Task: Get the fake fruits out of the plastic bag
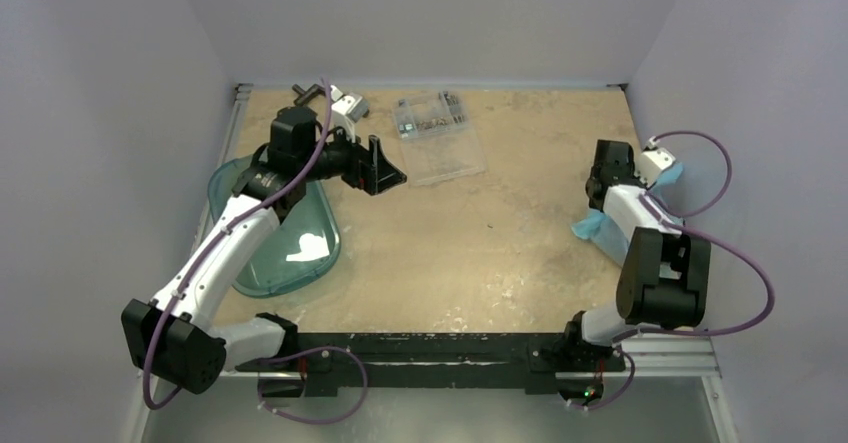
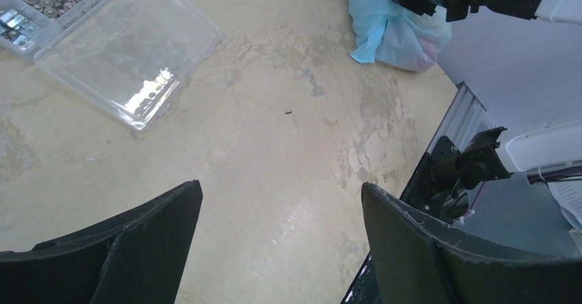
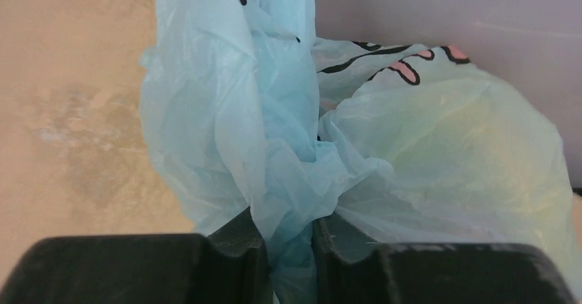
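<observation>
At the 3 o'clock edge of the tan surface [image 1: 500,233], the light-blue plastic bag [image 3: 226,132] is lying crumpled against the grey side wall [image 1: 740,83]. The right claw [image 3: 289,239] is clamped on a bunched fold of its film. A printed panel of dark and pink marks is showing on the bag's far side. A yellow-green tint is glowing through the film at the right, though the fake fruits themselves cannot be made out.

A clear flat parts box [image 1: 437,133] is sitting open toward 12 o'clock, with small hardware in its far half. A teal translucent tub [image 1: 290,248] is lying at 9 o'clock, partly under the left arm. A small dark tool [image 1: 340,100] is resting at the far edge near 11 o'clock.

The middle of the surface is lying open between the two arms, with the wall pressing close on the bag's 3 o'clock side and a metal rail [image 1: 660,363] running along the near edge.

The right arm is folding its elbow high near 4 o'clock and reaching toward 1 o'clock along the edge, wrist down over the bag. The left arm is stretching from 7 o'clock across the tub. Its left claw [image 2: 281,194] is pointing toward 3 o'clock above the surface, fingers spread apart and gripping nothing.
</observation>
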You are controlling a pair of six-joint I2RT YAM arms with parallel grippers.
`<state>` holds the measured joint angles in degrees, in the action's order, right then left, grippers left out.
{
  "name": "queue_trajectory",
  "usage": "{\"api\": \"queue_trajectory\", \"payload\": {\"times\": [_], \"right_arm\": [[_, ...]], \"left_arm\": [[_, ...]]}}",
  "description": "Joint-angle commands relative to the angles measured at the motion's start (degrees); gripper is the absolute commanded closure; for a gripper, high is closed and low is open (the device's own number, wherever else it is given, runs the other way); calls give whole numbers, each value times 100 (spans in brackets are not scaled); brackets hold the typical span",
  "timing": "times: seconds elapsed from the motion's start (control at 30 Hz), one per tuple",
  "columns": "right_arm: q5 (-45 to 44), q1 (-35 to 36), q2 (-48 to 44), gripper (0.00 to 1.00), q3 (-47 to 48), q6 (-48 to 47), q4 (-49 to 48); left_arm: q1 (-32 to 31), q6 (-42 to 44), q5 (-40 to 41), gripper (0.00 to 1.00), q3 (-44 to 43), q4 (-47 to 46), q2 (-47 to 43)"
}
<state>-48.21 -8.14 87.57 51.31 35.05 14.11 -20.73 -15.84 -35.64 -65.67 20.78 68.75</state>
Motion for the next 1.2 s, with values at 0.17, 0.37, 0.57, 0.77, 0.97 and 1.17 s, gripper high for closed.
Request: {"api": "queue_trajectory", "payload": {"times": [0.17, 0.37, 0.57, 0.77, 0.97, 1.17], "right_arm": [[1568, 742, -1026, 90, -505, -424, -779], [2237, 2043, -1492, 98, -743, -755, -746], [4530, 2651, -2243, 100, -1343, -1372, -1103], [6559, 3222, -3231, 98, -2141, -1708, -2180], [8019, 3417, -3181, 97, -2407, -1797, -3121], [8011, 3965, -2659, 85, -2159, -1893, -2985]], "left_arm": [[-216, -51, -343, 15, -174, -95, 275], [-323, -11, -297, 16, -153, -95, 311], [-348, -7, -340, 16, -156, -119, 242], [-359, 12, -444, 12, -154, -123, 198], [-400, 56, -591, 10, -181, -111, 279], [-555, 268, -489, 8, -371, 275, 529]]}}
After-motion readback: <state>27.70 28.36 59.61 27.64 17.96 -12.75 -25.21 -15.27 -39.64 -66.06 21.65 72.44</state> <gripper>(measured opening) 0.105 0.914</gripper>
